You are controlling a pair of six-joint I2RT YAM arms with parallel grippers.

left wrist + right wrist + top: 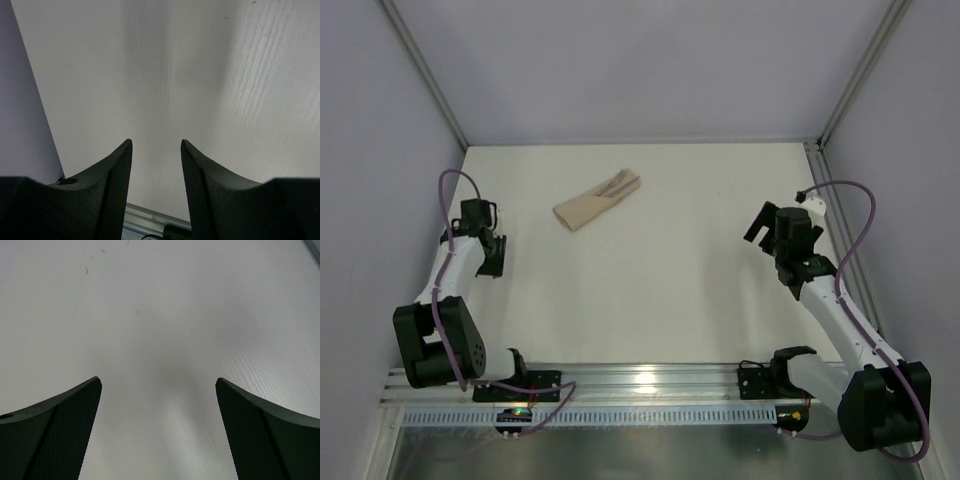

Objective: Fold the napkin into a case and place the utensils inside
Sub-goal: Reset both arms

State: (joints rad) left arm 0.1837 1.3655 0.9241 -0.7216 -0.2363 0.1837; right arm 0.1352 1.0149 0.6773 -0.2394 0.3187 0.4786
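Observation:
The beige napkin lies folded into a narrow tapered case [595,203] on the white table, far centre-left, in the top view only. The thin utensils [619,184] show at its upper right open end, tucked in the cloth. My left gripper [492,258] is open and empty at the table's left side, well left of and nearer than the case; in the left wrist view [156,143] only bare table lies between its fingers. My right gripper [758,228] is open wide and empty at the right, far from the case; the right wrist view [158,381] shows only table.
Grey walls stand close on the left, right and far sides, with metal frame posts [853,75] at the back corners. An aluminium rail [640,385] runs along the near edge at the arm bases. Purple cables [865,215] loop off both arms.

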